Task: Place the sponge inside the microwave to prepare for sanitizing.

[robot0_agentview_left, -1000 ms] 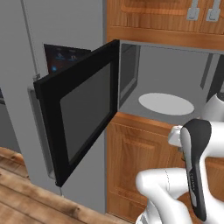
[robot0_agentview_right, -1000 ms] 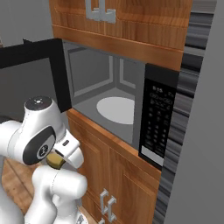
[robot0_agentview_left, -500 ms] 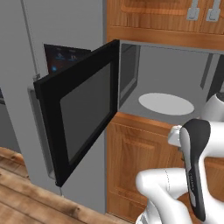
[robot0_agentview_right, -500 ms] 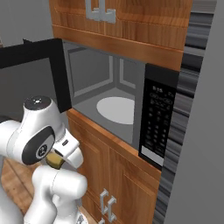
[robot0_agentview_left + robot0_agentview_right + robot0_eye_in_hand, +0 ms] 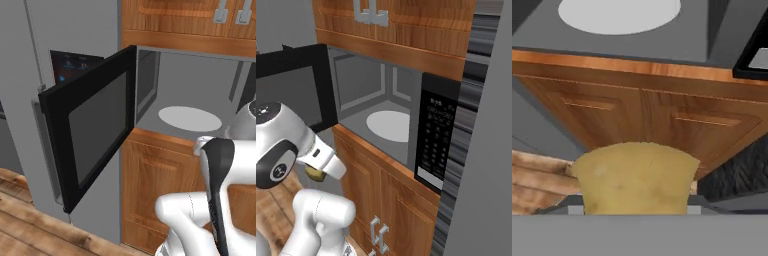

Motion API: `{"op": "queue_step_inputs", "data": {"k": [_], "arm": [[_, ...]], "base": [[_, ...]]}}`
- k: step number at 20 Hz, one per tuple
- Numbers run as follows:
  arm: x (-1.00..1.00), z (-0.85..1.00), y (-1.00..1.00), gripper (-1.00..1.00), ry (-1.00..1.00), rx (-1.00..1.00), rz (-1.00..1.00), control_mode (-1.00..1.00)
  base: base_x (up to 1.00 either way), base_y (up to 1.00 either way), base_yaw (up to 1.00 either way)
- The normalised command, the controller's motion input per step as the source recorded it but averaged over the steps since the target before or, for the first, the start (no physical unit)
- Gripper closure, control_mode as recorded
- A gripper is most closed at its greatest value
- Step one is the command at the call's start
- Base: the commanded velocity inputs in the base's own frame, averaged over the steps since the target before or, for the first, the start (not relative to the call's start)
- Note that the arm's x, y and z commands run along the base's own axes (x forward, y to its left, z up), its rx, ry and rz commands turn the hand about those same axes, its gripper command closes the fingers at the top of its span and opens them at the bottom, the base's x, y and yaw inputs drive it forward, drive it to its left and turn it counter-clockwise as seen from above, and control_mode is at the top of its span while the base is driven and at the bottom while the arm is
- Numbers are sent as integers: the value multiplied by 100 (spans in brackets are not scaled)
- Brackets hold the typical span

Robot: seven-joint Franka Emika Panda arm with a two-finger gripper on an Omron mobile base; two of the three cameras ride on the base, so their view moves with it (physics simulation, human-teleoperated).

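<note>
— What's your gripper (image 5: 634,207) doing?
— It's clamped on the yellow sponge (image 5: 634,177), below the microwave (image 5: 406,120) mouth, in front of the wooden cabinet doors (image 5: 647,120).
— Anything in your way?
— The door (image 5: 92,132) hangs wide open to the left.
— Inside?
— A bare white plate (image 5: 190,119).
— Your arm?
— Folded low, hand near the cabinet front.
</note>
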Motion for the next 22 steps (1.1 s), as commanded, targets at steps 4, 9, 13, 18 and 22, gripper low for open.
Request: {"op": "queue_step_inputs", "data": {"k": [4, 9, 13, 18, 22], "arm": [[9, 63, 1, 100, -28, -26, -11, -100], [35, 29, 0, 100, -43, -2, -9, -100], [70, 2, 0, 100, -29, -1, -10, -100], [35, 20, -16, 100, -3, -2, -6, -100], [44, 5, -33, 100, 9, 0, -7, -100]], "base": [[0, 0, 0], [0, 0, 0], [0, 0, 0], [0, 0, 0], [0, 0, 0]]}}
